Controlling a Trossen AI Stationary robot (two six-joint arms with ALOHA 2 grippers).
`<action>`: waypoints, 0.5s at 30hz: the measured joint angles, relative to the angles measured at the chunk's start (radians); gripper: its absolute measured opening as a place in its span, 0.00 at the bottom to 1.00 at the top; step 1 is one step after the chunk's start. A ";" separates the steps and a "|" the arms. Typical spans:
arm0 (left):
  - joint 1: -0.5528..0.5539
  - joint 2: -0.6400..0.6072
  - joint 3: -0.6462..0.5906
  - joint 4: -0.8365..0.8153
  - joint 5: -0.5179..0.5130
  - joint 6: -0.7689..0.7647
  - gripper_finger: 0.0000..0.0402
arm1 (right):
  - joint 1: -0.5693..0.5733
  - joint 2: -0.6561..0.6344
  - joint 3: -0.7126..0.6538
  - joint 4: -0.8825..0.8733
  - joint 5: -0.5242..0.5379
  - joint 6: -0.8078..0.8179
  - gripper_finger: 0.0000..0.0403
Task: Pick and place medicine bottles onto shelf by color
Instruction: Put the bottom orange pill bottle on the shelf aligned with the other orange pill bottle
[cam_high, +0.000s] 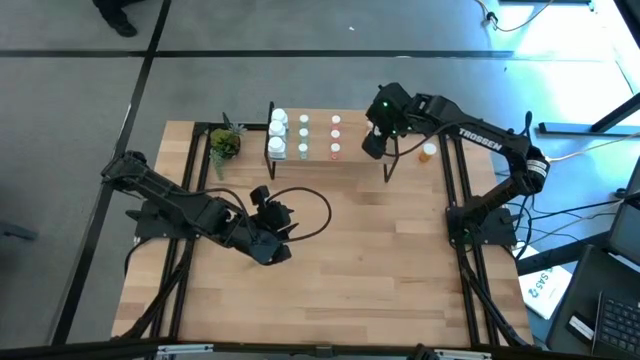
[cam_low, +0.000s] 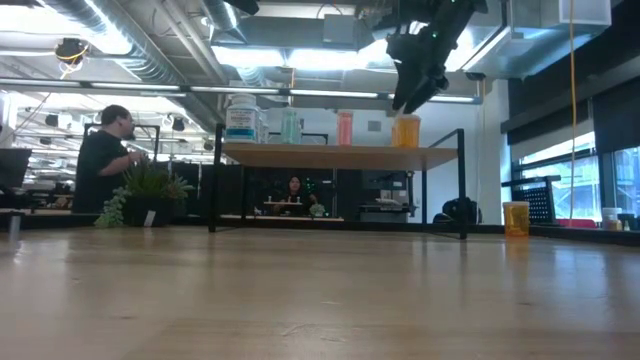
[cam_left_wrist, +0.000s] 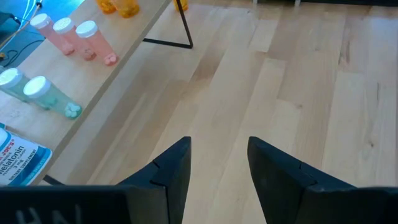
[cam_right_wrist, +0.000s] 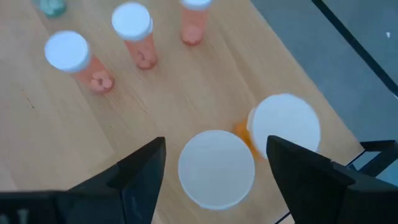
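Right wrist view: the right gripper (cam_right_wrist: 214, 165) hangs over the shelf (cam_right_wrist: 37, 134), its two dark fingers spread wide with an orange bottle (cam_right_wrist: 216, 169) standing free between them, not clamped. A second orange bottle (cam_right_wrist: 283, 127) stands just beside it, nearer the shelf's corner; beyond the fingertips runs the row of pink bottles (cam_right_wrist: 134, 34). Farther off above the table waits the left gripper (cam_high: 268, 240), half parted and empty, and one more orange bottle (cam_high: 428, 152) stands on the table past the shelf's end. These bottles look light, stiff and smooth, likely to tip; take them by the sides below the white cap. The shelf edge is close, so straight up looks like the freest way out
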 joint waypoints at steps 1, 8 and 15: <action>0.000 0.000 0.000 0.000 0.000 0.000 0.38 | 0.000 0.000 0.006 0.000 0.000 0.000 0.70; 0.000 0.000 0.000 0.000 0.000 0.000 0.38 | 0.002 -0.001 0.048 -0.011 -0.002 -0.013 0.70; 0.000 0.000 0.000 0.000 0.000 0.000 0.38 | 0.070 -0.013 0.057 -0.108 -0.056 -0.074 0.70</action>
